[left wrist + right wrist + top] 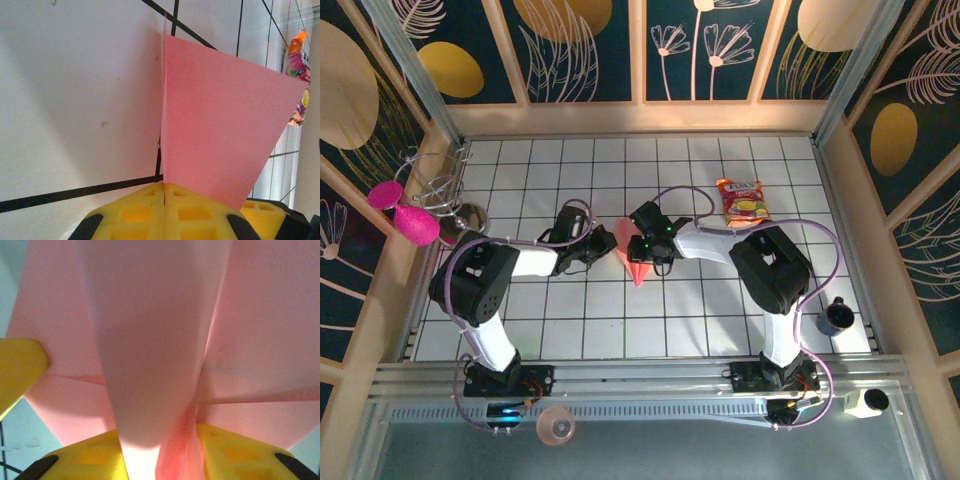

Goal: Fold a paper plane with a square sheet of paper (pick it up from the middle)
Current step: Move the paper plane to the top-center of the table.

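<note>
At the far left wall, two round magenta discs (pixel 390 195) sit beside a thin wire rack (pixel 438 188), well apart from the work. The table (pixel 570 320) is a smooth white surface ruled into square tiles by dark lines. The left gripper (pixel 600 248) reaches in from the left to the centre of the table. The left wrist view shows its moulded yellow fingers (pixel 135 212), recessed in square pockets, pressed together along one seam, with the pink paper (pixel 220 125) rising from that seam, so this gripper (pixel 164 192) is pinched on the paper. The sheet is thin, matte and finely grained, with straight edges that taper to a corner, and one edge stands upright. From above, the paper (pixel 634 262) lies at mid-table between the two grippers as a small folded shape with a sharp tip pointing towards the arm bases. The right gripper (pixel 644 246) meets it from the right. In the right wrist view its yellow fingers (pixel 235 455) stand narrowly apart with creased layers and a rounded loop of paper (pixel 150 340) between them; I cannot tell whether they press on it. Further right a glossy red-and-yellow snack packet (pixel 744 200) lies flat, and a dark cup (pixel 837 316) stands near the right edge.
</note>
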Tool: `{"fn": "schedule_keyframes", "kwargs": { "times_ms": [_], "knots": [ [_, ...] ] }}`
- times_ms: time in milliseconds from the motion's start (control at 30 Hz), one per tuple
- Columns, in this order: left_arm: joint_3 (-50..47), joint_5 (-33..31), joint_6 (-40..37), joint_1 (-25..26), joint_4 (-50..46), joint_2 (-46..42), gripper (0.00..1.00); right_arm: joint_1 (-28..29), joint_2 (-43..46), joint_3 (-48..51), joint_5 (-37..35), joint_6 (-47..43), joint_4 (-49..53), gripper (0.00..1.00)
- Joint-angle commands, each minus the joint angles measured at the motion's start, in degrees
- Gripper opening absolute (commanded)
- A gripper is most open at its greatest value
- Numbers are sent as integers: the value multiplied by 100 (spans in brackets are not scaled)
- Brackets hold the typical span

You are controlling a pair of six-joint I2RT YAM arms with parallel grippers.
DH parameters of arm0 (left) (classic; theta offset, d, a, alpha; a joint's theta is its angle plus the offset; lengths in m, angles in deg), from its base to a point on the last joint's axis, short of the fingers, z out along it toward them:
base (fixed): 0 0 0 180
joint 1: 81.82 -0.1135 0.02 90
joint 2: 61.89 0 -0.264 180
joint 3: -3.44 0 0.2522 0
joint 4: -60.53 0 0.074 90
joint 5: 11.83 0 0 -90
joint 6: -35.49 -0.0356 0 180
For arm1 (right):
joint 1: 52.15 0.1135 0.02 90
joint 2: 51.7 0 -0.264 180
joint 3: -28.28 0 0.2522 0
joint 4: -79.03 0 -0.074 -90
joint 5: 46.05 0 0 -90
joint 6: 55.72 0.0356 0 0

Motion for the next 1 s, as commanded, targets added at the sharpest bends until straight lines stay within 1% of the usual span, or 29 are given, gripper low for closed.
{"fn": "schedule_keyframes", "kwargs": {
  "times_ms": [0, 133, 233, 267, 367, 433, 467, 533, 633, 733, 867, 967],
  "knots": [
    [28, 53, -18, 19, 69, 58, 0, 105, 189, -131, -428, 143, 313, 32],
    [41, 77, -14, 14, 73, 57, 1, 176, 151, -187, -427, 178, 308, 31],
    [49, 79, -17, 18, 47, 19, 7, 191, 66, -256, -428, 188, 361, 28],
    [49, 51, -24, 14, 11, -8, 10, 199, 53, -261, -427, 203, 399, 26],
    [96, -184, -179, 8, -273, -201, 22, 177, 67, -309, -745, 220, 518, 19],
    [141, -438, -334, -5, -553, -304, 33, 145, 94, -350, -922, 193, 605, 16],
    [154, -575, -402, -23, -683, -512, 38, 119, 105, -378, -1013, 158, 643, 14],
    [133, -826, -480, -75, -863, -683, 44, 27, 104, -422, -1120, 62, 674, 11],
    [33, -1045, -543, -197, -999, -931, 53, -180, 103, -503, -1205, -136, 638, 9],
    [-39, -1172, -609, -295, -1123, -1117, 61, -476, 9, -681, -991, -575, 495, 9],
    [-90, -1333, -724, -341, -1311, -1258, 69, -889, -507, -1289, -537, -1227, 558, 9],
    [-104, -1458, -788, -350, -1405, -1343, 76, -1066, -932, -1858, -524, -1536, 779, 9]
  ]
}}
